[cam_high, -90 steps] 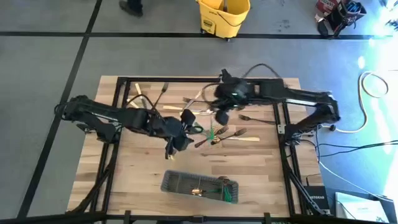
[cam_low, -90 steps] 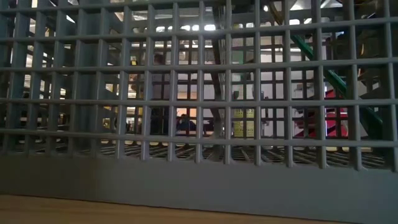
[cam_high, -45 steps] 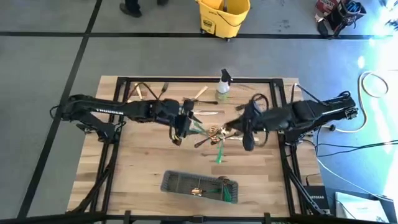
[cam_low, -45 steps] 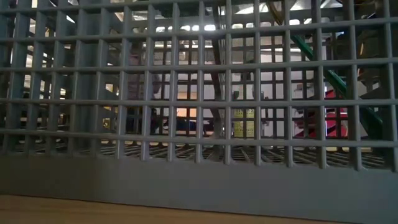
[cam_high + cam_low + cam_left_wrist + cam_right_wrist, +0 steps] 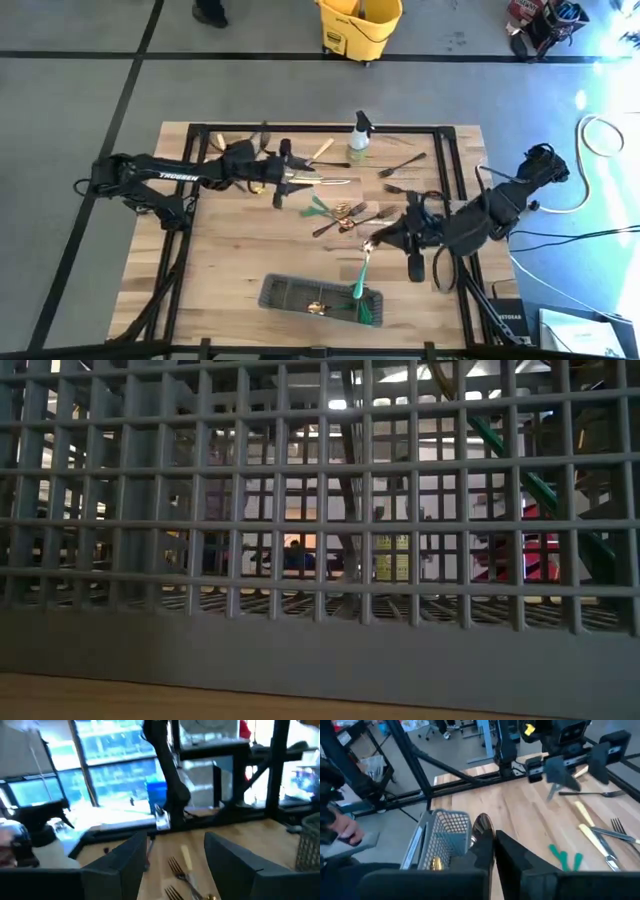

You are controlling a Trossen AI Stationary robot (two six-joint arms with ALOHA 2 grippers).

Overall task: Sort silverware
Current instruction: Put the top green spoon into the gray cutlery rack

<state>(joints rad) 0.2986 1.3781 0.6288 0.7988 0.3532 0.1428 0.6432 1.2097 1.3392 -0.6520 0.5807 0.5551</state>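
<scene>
Green-handled, slim spoon (image 5: 361, 274) was pinched in the right gripper (image 5: 368, 247) above the mesh caddy (image 5: 290, 294); left gripper (image 5: 287, 178) gaped empty near the table's (image 5: 230, 260) far edge.

Light wood plank surface (image 5: 230, 255) with a black frame. Loose silverware (image 5: 345, 212) scattered mid-surface, spray bottle (image 5: 358, 137) at the far edge, grey mesh caddy (image 5: 290, 293) near the front.
</scene>
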